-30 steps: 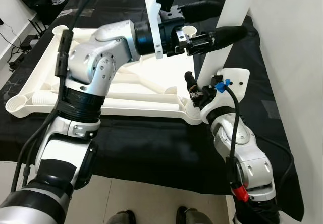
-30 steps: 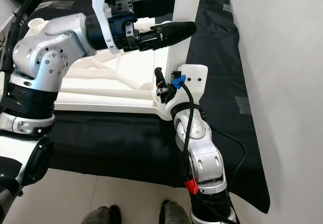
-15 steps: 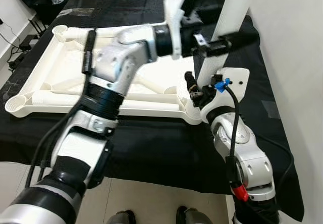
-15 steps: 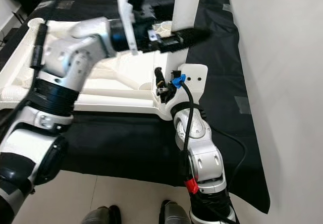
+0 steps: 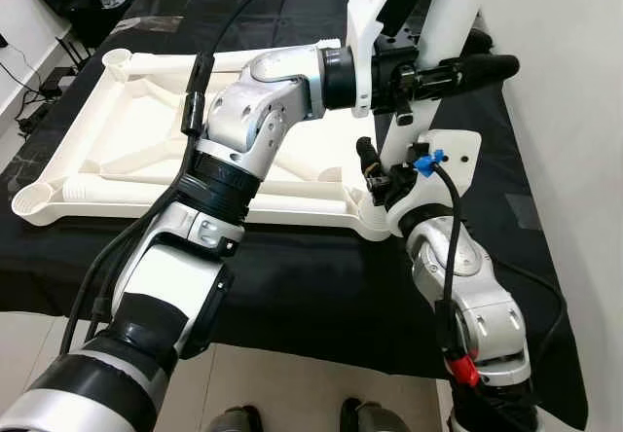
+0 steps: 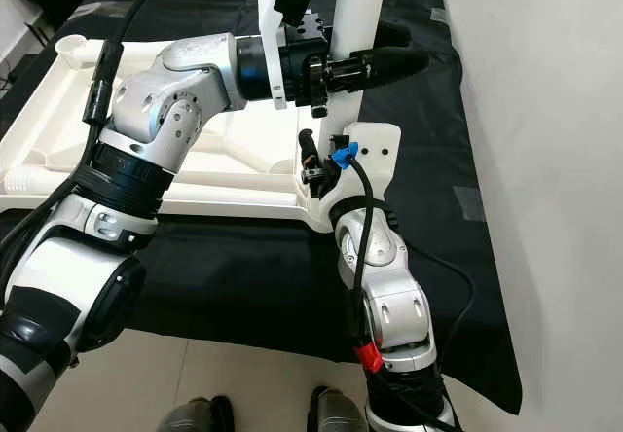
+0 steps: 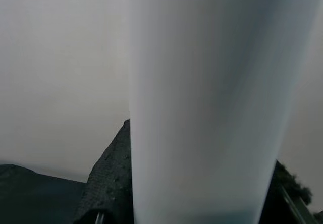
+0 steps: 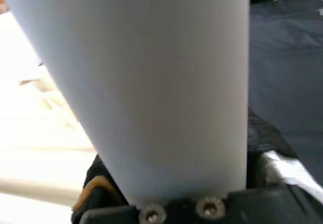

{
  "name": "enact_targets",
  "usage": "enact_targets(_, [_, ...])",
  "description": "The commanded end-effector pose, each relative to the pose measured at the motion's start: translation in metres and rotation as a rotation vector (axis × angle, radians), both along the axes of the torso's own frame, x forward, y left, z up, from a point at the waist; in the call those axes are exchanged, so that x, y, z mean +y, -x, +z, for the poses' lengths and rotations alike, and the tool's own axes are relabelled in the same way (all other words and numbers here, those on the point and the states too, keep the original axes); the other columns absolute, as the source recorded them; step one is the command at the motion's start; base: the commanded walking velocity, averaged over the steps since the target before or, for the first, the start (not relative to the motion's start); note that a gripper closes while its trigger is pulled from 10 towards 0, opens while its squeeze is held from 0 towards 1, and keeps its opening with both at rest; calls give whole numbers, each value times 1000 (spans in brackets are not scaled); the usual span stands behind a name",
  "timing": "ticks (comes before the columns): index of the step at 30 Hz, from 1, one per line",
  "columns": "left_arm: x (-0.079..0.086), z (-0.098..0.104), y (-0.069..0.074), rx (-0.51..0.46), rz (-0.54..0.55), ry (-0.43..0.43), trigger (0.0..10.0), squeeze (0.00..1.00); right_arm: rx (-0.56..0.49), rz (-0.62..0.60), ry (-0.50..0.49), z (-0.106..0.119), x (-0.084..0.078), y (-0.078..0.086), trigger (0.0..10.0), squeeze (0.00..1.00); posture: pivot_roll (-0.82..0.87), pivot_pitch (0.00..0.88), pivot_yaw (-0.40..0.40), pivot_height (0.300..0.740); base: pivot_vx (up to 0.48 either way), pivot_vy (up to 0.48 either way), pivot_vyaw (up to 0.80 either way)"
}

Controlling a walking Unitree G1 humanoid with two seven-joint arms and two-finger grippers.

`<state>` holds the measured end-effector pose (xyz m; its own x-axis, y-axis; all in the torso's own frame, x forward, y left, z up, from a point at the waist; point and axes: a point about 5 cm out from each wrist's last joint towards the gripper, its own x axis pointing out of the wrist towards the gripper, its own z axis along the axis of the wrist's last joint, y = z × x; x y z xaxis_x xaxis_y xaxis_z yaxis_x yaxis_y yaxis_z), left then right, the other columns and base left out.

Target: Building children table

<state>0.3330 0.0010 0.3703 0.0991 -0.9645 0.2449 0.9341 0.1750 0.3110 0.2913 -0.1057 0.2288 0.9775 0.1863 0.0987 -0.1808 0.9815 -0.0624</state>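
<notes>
White table leg (image 5: pixel 458 14), upright at tabletop (image 5: pixel 146 150) corner: pinched by left end effector (image 5: pixel 458 70) above, right end effector (image 5: pixel 375 174) below.

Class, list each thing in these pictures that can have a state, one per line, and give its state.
White plastic table top: lying upside down on the black cloth.
White cylindrical table leg: standing upright at the near right corner socket.
Left claw: gripping the leg high up.
Right claw: gripping the leg near its base.
Black cloth: spread flat.
</notes>
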Motion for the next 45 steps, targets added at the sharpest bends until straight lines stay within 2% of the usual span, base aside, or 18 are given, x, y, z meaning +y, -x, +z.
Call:
enact_targets(1, [0, 0, -2, -6, 20, -21, 0, 0, 134, 75, 4, -28, 6, 0, 10000, 1000, -39, 203, 14, 740, 0, 0, 0])
enact_targets(3, [0, 0, -2, -14, 21, -25, 0, 0, 93, 156, 6, -21, 0, -2, 10000, 1000, -40, 207, 17, 740, 0, 0, 0])
enact_targets(6, [0, 0, -2, -16, 20, -24, 0, 0, 79, 171, 11, -18, -4, -4, 10000, 1000, -39, 207, 16, 740, 0, 0, 0])
enact_targets(9, [0, 0, -1, -20, 16, -25, 0, 0, 42, 244, 28, -5, -22, -11, 10000, 1000, -39, 211, 16, 740, 0, 0, 0])
enact_targets(10, [0, 0, -1, -20, 16, -25, 0, 0, 42, 244, 28, -5, -22, -11, 10000, 1000, -39, 211, 16, 740, 0, 0, 0])
enact_targets(13, [-1, -1, 1, -24, 6, -28, 0, 0, 20, 324, 37, 5, -38, -15, 10000, 1000, -38, 215, 17, 740, 0, 0, 0])
enact_targets(14, [-1, -1, 2, -25, 3, -28, 0, 0, 15, 380, 34, 8, -40, -15, 10000, 271, -38, 215, 18, 740, 0, 0, 0])
enact_targets(15, [-1, -1, 2, -25, 3, -28, 0, 0, 15, 380, 34, 8, -40, -15, 10000, 271, -38, 215, 18, 740, 0, 0, 0])
enact_targets(16, [-2, -1, 2, -25, -1, -29, 0, 0, 9, 431, 37, 10, -41, -14, 10000, 0, -38, 215, 18, 740, 0, 0, 0])
enact_targets(18, [-2, -1, 2, -27, -4, -30, 0, 0, 6, 489, 41, 12, -43, -14, 10000, 0, -35, 217, 18, 740, 0, 0, 0])
enact_targets(20, [-2, -1, 2, -27, -4, -30, 0, 0, 6, 489, 41, 12, -43, -14, 10000, 0, -35, 217, 18, 740, 0, 0, 0])
enact_targets(22, [-3, -1, 3, -30, -8, -31, 0, 0, 0, 560, 55, 13, -49, -15, 10000, 0, -29, 220, 18, 740, 0, 0, 0])
enact_targets(24, [-3, -1, 3, -30, -8, -31, 0, 0, 0, 560, 55, 13, -49, -15, 10000, 0, -29, 220, 18, 740, 0, 0, 0])
enact_targets(27, [-4, -1, 4, -31, -13, -28, 0, 0, -7, 639, 33, 16, -58, -16, 10000, 0, -24, 222, 16, 740, 0, 0, 0])
enact_targets(28, [-4, 0, 5, -33, -14, -26, 0, 0, -16, 673, 20, 19, -61, -15, 3804, 0, -22, 222, 16, 740, 0, 0, 0])
enact_targets(29, [-4, 0, 5, -33, -14, -26, 0, 0, -16, 673, 20, 19, -61, -15, 3804, 0, -22, 222, 16, 740, 0, 0, 0])
enact_targets(30, [-5, 0, 6, -34, -16, -24, 0, 0, -23, 712, 10, 21, -62, -13, 0, 0, -22, 222, 16, 740, 0, 0, 0])
enact_targets(45, [-7, 3, 7, -50, -18, -16, 0, 0, -20, 807, 50, 18, -70, -9, 0, 0, -27, 211, 15, 740, 0, 0, 0])
